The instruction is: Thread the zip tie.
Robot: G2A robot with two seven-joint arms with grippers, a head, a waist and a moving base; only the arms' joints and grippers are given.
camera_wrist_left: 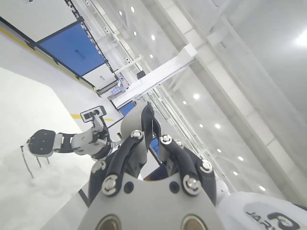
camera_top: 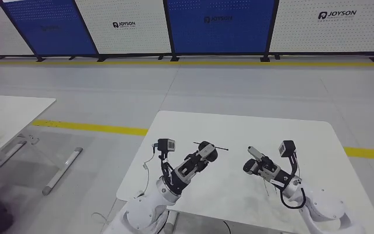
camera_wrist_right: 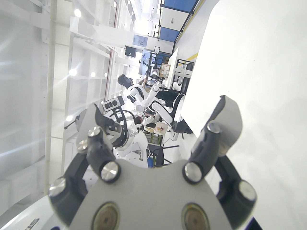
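Left gripper (camera_top: 210, 152): clamped on zip tie (camera_top: 222, 148), near left of table (camera_top: 245, 126).
Right gripper (camera_wrist_right: 160, 111): fingers wide apart, near right.

I see grey polished floor (camera_top: 117, 88), yellow painted floor line (camera_top: 87, 127), blue-and-white partition panels (camera_top: 222, 23) beyond white rounded table's (camera_top: 245, 126) far edge. Second white table (camera_top: 17, 111) past its left edge. Round ceiling lights (camera_wrist_left: 196, 96) overhead.
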